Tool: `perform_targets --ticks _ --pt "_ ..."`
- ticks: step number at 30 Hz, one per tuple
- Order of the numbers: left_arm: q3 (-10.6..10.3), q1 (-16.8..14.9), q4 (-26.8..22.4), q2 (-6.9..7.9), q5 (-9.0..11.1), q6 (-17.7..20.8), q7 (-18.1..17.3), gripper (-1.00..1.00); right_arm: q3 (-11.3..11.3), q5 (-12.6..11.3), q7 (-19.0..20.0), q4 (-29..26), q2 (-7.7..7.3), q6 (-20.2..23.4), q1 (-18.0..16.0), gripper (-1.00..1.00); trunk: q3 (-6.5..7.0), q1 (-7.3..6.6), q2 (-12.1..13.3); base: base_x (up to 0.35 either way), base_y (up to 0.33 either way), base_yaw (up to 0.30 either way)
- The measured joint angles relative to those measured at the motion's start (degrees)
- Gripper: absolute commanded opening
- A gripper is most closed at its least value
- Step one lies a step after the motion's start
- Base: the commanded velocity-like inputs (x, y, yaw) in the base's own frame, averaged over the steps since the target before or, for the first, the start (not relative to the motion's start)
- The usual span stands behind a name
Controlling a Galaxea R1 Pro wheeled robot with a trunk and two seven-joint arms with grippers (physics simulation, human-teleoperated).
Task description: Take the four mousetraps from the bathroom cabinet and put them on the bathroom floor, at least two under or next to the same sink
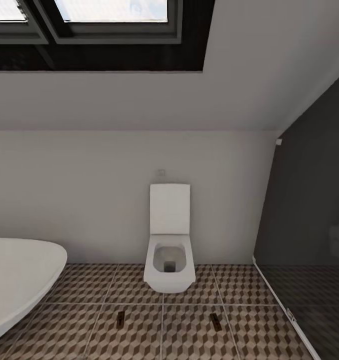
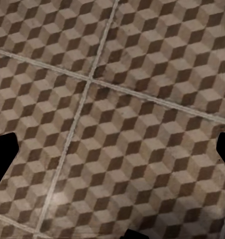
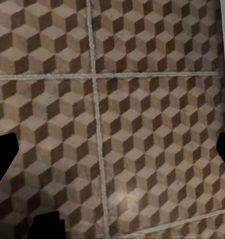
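Mousetraps: you see two on the bathroom floor (image 1: 79, 320) before the toilet (image 1: 169, 260), left mousetrap (image 1: 121, 318) and right mousetrap (image 1: 215, 321), well apart.
Bathtub (image 1: 19, 280): floor's left edge.
Left gripper (image 2: 112, 159): fingers spread, empty, over tiles.
Right gripper (image 3: 112, 157): fingers spread, empty, over tiles.

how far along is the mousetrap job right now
Two mousetraps, one and another, already lie on the bathroom floor in front of the toilet. The wrist views show bare tiles, so nothing appears held. Two traps and the sink placement remain.
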Motion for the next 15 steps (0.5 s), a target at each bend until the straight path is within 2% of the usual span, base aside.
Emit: perform_targets --ticks 3,12,15 --pt "0.0 2.1 0.0 -0.66 0.0 -0.1 0.0 1.00 0.0 0.0 0.2 0.0 0.15 -0.1 2.3 1.00 0.54 -0.66 1.2 0.000 0.000 0.000" --pt "0.0 5.6 0.0 -2.66 0.0 -0.1 -0.1 1.00 0.0 0.0 0.4 0.0 0.36 -0.2 6.7 1.00 2.16 -2.64 4.8 0.000 0.000 0.000" --pt "0.0 6.8 0.0 -3.52 0.0 -0.1 -0.1 1.00 0.0 0.0 0.4 0.0 0.40 -0.2 8.0 1.00 2.17 -2.64 4.8 0.000 0.000 0.000"
